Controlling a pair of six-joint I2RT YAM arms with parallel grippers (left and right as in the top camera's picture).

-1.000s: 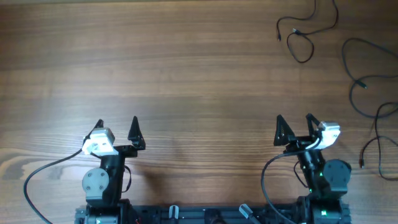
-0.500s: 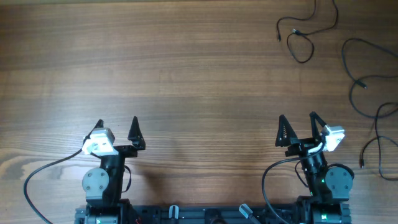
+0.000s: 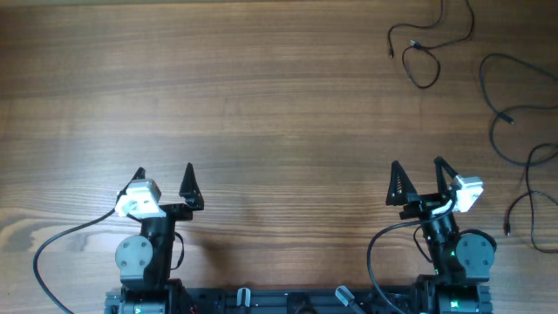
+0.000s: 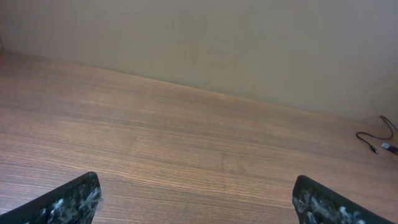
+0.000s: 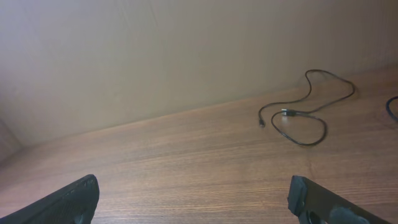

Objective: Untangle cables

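Observation:
Thin black cables lie as separate strands at the table's far right. One looped cable (image 3: 425,52) with small plug ends lies at the back right; it also shows in the right wrist view (image 5: 303,118). A second cable (image 3: 501,105) curls along the right edge, and a third cable (image 3: 527,196) trails nearer the front right. A cable end (image 4: 376,142) shows at the right edge of the left wrist view. My left gripper (image 3: 164,179) is open and empty near the front left. My right gripper (image 3: 417,173) is open and empty near the front right, apart from the cables.
The wooden table (image 3: 261,105) spans the view. A plain wall (image 5: 155,56) rises behind its far edge. Thicker black cords (image 3: 52,253) run from the arm bases at the front edge.
The right arm turned slightly to the right between one second and half a second ago, then stayed still. The left arm and the cables have not moved.

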